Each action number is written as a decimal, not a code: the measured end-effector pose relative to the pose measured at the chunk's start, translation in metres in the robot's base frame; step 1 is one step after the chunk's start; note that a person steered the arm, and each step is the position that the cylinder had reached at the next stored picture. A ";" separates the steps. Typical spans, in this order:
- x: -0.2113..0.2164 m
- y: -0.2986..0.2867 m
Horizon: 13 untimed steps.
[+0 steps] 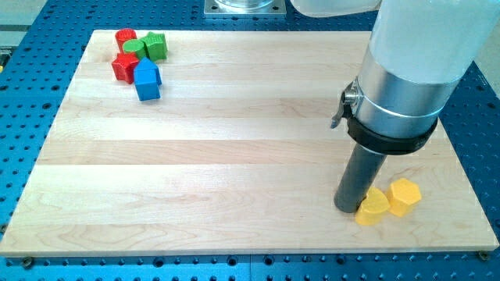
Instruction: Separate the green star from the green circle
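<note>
The green star and the green circle sit touching each other at the view's top left, the star on the right. A red block lies just above the circle, and a second red block just below it. A blue block lies to the right of that second red block. My tip is far away at the view's lower right, touching the left side of a yellow heart block.
A yellow hexagon block sits against the heart's right side. The arm's wide white and silver body hangs over the board's right part. The wooden board lies on a blue perforated table.
</note>
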<state>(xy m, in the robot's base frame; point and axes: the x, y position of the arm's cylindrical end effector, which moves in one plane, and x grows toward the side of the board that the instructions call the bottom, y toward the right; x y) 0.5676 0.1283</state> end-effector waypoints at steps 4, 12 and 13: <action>0.000 -0.063; -0.206 -0.382; -0.204 -0.429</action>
<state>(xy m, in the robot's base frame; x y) 0.3636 -0.3009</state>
